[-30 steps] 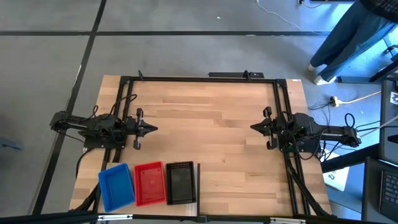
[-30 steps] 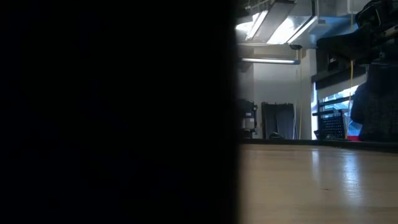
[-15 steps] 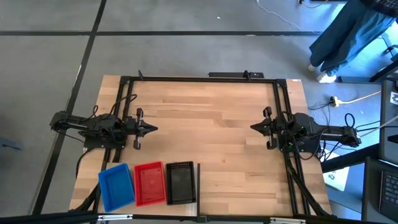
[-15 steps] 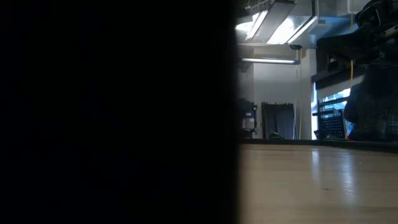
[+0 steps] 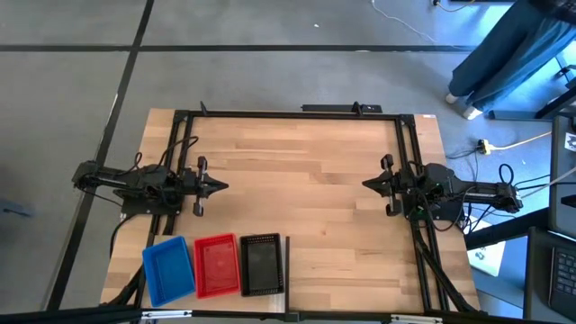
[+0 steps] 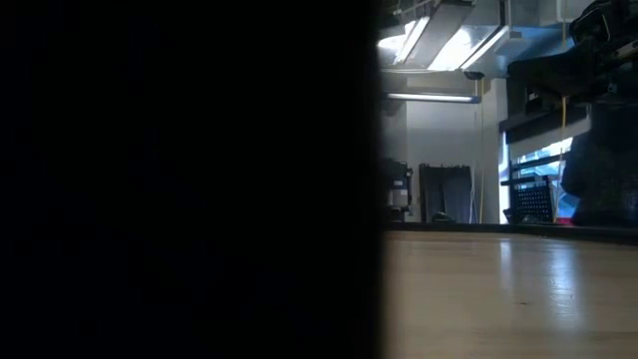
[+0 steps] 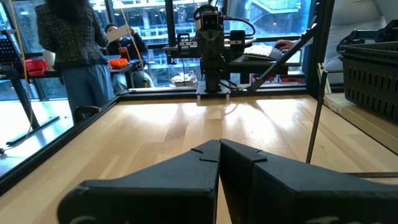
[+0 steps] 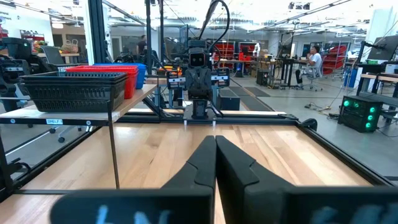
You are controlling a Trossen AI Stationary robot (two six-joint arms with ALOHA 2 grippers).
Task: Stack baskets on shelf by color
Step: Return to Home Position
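Nothing on the table has budged in the last second. Only the person in blue trousers (image 5: 504,49) past the far right corner has shuffled a bit.

Biggest first: the plank-patterned wooden tabletop (image 5: 306,171) is bare in the middle. The pale light-wood shelf panel (image 8: 74,116) stands raised on thin legs at the near-left part of the table. It carries the mesh-walled plastic baskets side by side: blue stack (image 5: 168,269), red stack (image 5: 216,265) and black stack (image 5: 261,265). From above I can't count how many are nested in each.

Both arms are parked at the sides, well apart from the shelf. The left gripper (image 5: 223,187) and right gripper (image 5: 366,184) point at each other across the middle, each with fingers pressed together and holding nothing.

Sorting looks done to me. If one needed redoing, I'd guess these baskets are light and stiffish but a bit flexy at the rim, so pinch one wall at the top edge. Nested ones might come up together.
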